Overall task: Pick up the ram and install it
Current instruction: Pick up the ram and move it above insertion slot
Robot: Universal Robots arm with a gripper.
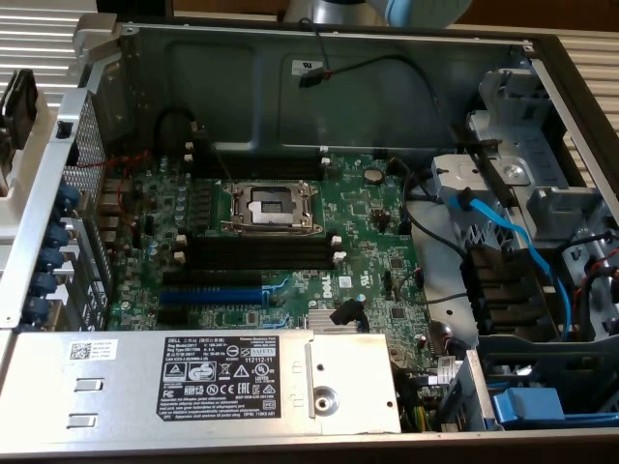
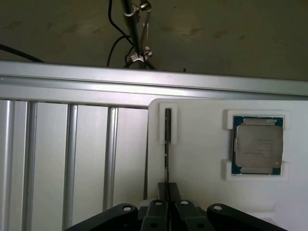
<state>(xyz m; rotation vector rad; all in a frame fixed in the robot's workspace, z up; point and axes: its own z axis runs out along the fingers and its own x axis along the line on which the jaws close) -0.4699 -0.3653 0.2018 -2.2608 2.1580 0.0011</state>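
The ram (image 2: 167,144) shows edge-on in the wrist view as a thin dark stick. It stands upright in a slot of a white holder tray (image 2: 202,168). My gripper (image 2: 167,192) is at the ram's near end, and its two dark fingers (image 2: 158,208) are pressed against the stick from both sides. In the exterior view the ram and the gripper are out of sight; only a bit of the arm (image 1: 416,10) shows at the top edge. The black memory slots (image 1: 256,253) on the green motherboard (image 1: 368,232) hold nothing.
A processor chip (image 2: 258,147) lies in another pocket of the white tray. An aluminium rail (image 2: 144,84) and slatted metal surface (image 2: 72,159) border the tray. Inside the case are a CPU socket (image 1: 269,206), blue expansion slot (image 1: 211,293), power supply (image 1: 193,377), drive cage (image 1: 522,174) and blue cable (image 1: 513,242).
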